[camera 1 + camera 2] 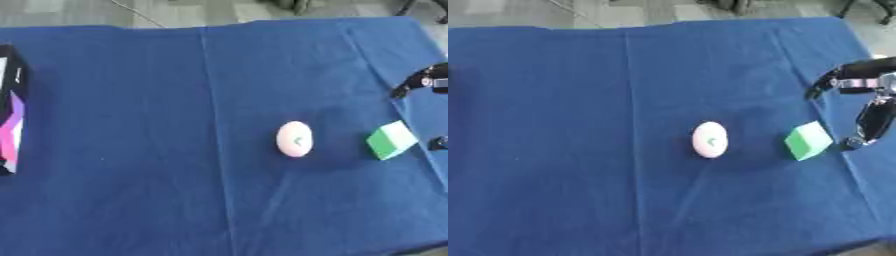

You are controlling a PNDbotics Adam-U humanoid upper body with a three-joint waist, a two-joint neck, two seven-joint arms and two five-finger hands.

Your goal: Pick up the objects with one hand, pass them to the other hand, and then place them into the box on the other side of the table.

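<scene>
Nothing is being held yet: the white oval object (710, 140) and the green block (808, 141) are lying apart on the blue cloth (131, 100), well away from the box (10, 110). The right hand (870, 107) is hanging beside the block, fingers spread, gripping nothing

Egg (710, 139) left of block (808, 140)
</scene>
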